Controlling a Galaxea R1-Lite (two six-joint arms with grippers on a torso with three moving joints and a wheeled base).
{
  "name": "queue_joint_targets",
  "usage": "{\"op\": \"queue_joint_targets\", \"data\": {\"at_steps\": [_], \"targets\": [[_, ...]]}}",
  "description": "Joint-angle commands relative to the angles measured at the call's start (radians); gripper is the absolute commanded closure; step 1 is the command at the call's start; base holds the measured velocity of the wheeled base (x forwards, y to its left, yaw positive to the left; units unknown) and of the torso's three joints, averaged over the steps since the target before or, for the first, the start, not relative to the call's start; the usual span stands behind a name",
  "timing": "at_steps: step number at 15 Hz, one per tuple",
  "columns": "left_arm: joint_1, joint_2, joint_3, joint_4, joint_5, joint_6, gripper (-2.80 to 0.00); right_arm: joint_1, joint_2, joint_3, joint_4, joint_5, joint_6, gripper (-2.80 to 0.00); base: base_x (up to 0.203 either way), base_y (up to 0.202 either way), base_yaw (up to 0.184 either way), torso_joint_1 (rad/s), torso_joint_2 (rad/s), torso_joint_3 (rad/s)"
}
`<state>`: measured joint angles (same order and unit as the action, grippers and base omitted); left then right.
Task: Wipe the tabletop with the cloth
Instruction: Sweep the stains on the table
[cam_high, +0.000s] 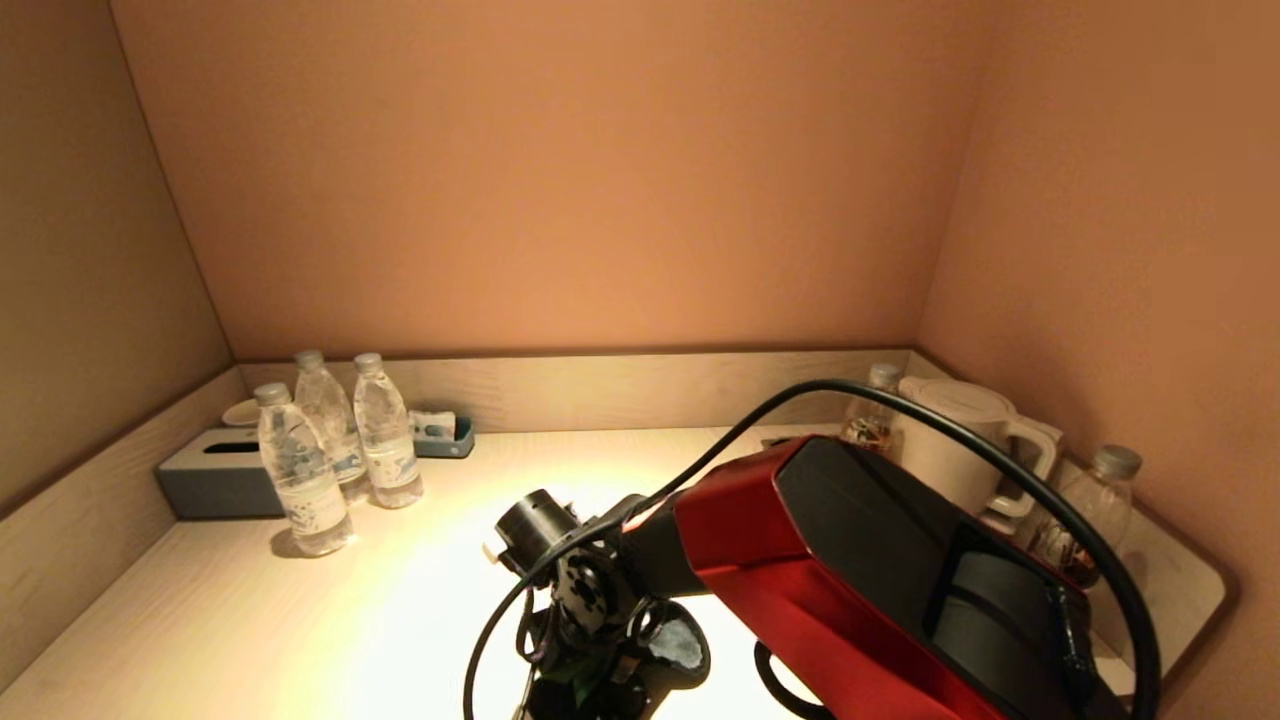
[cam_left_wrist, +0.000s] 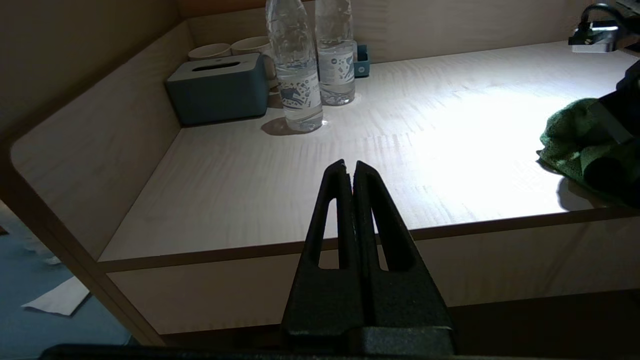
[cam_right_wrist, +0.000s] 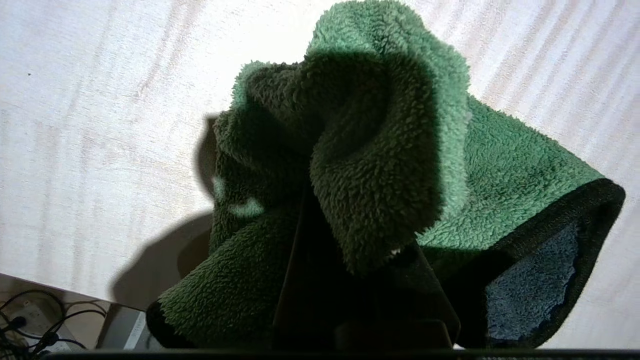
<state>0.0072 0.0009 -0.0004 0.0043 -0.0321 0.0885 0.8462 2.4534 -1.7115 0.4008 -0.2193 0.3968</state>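
A green fleece cloth (cam_right_wrist: 385, 150) is bunched around my right gripper (cam_right_wrist: 350, 220), which is shut on it. The cloth rests on the pale wooden tabletop (cam_right_wrist: 90, 125) close to its front edge. In the head view the right gripper (cam_high: 590, 685) is low in the middle, under the red arm, with a bit of green cloth (cam_high: 575, 672) showing. In the left wrist view the cloth (cam_left_wrist: 565, 140) lies at the table's front right. My left gripper (cam_left_wrist: 348, 167) is shut and empty, parked in front of and above the table's front edge.
Three water bottles (cam_high: 300, 480) and a grey tissue box (cam_high: 215, 475) stand at the back left, with cups (cam_left_wrist: 220, 50) behind. A white kettle (cam_high: 960, 440) and more bottles (cam_high: 1090, 510) stand at the right. Walls close three sides.
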Motion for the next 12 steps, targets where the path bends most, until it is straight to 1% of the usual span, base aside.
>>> {"op": "queue_joint_targets", "data": {"at_steps": [1, 6, 7, 9, 10, 11, 12], "targets": [[0.000, 0.001, 0.000, 0.000, 0.000, 0.000, 0.00, 0.004, 0.006, -0.002, 0.001, -0.003, 0.002, 0.00, 0.000, 0.000, 0.000, 0.000, 0.00, 0.000], [0.000, 0.001, -0.001, 0.000, 0.000, -0.001, 0.00, 0.000, 0.009, -0.006, -0.005, -0.006, -0.005, 0.00, 0.000, 0.000, 0.000, 0.000, 0.00, 0.000], [0.000, 0.001, -0.001, 0.000, 0.000, -0.001, 0.00, -0.036, 0.037, -0.042, -0.020, -0.013, -0.026, 0.00, 0.000, 0.000, 0.000, 0.000, 0.00, 0.000], [0.000, 0.001, -0.001, 0.000, 0.000, -0.001, 0.00, -0.157, 0.116, -0.191, -0.053, -0.027, -0.073, 0.00, 0.000, 0.000, 0.000, 0.000, 0.00, 0.000], [0.000, 0.001, -0.001, 0.000, 0.000, 0.000, 0.00, -0.211, 0.138, -0.219, -0.059, -0.032, -0.077, 0.00, 0.000, 0.000, 0.000, 0.000, 0.00, 0.000], [0.000, 0.001, -0.001, 0.000, 0.000, 0.000, 0.00, -0.286, 0.136, -0.218, -0.062, -0.038, -0.073, 0.00, 0.000, 0.000, 0.000, 0.000, 0.00, 0.000], [0.000, 0.001, -0.001, 0.000, 0.000, 0.000, 0.00, -0.324, 0.132, -0.215, -0.065, -0.043, -0.070, 0.00, 0.000, 0.000, 0.000, 0.000, 0.00, 0.000]]}}
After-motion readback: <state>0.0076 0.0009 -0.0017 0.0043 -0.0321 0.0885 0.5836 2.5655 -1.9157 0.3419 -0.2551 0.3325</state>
